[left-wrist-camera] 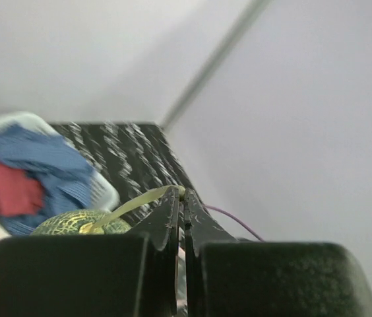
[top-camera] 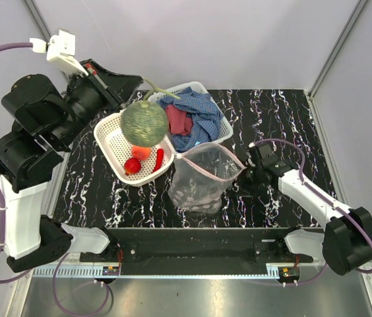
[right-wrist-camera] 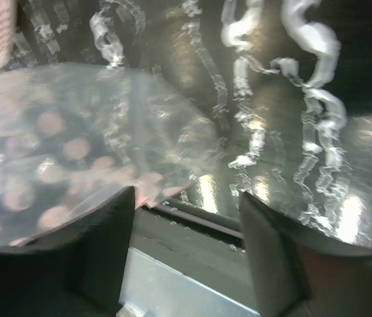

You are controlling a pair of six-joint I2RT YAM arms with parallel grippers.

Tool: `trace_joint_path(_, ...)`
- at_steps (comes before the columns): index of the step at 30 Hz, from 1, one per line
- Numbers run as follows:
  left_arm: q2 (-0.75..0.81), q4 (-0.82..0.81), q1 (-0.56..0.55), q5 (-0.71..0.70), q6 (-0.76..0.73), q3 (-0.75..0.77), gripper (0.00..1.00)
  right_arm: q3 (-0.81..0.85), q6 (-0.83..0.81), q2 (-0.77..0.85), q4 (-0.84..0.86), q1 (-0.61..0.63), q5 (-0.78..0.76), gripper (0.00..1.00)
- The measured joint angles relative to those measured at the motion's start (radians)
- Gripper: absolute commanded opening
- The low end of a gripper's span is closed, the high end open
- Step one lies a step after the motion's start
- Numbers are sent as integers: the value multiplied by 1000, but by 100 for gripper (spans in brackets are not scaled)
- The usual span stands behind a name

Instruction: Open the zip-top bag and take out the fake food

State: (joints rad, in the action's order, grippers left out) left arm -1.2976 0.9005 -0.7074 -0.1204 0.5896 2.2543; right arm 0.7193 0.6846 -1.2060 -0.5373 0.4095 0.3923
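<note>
The clear dotted zip-top bag (top-camera: pixel 202 178) stands open at the table's middle and looks empty. My left gripper (top-camera: pixel 141 86) is shut on the thin stem of a green netted melon (top-camera: pixel 144 123), which hangs over the left white basket (top-camera: pixel 110 142). In the left wrist view the stem (left-wrist-camera: pixel 140 200) is pinched at my fingertips (left-wrist-camera: pixel 183 193). A red round fruit (top-camera: pixel 132 165), an orange fruit (top-camera: pixel 142 152) and a red chili (top-camera: pixel 159 158) lie in that basket. My right gripper (top-camera: pixel 248 168) is open beside the bag's right edge; the bag (right-wrist-camera: pixel 74 152) is by its left finger (right-wrist-camera: pixel 107 231).
A second white basket (top-camera: pixel 222 135) behind the bag holds a blue cloth (top-camera: pixel 202 112) and a red cloth (top-camera: pixel 178 122). The black marbled table (top-camera: pixel 272 112) has walls at the back and right, and a metal rail along its near edge (top-camera: pixel 192 234).
</note>
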Motion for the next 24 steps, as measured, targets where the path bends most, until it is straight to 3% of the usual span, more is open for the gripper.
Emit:
trace_joint_path(3,0,7,31,-85,-50,-13,0,102,-7,-12,-151,0,-114,99)
trace_joint_path(8,6,24,154,-163,-97,-184,0,244,-15,-13,-369,-2,-270,100)
trace_joint_path(17,-125,-42,439,-149,-125,-524,0,485,-25,-65,-695,-7,-469,100)
trace_joint_path(24,-180,-150,565,-143,-126,-580,0,534,-24,-40,-775,-8,-509,100)
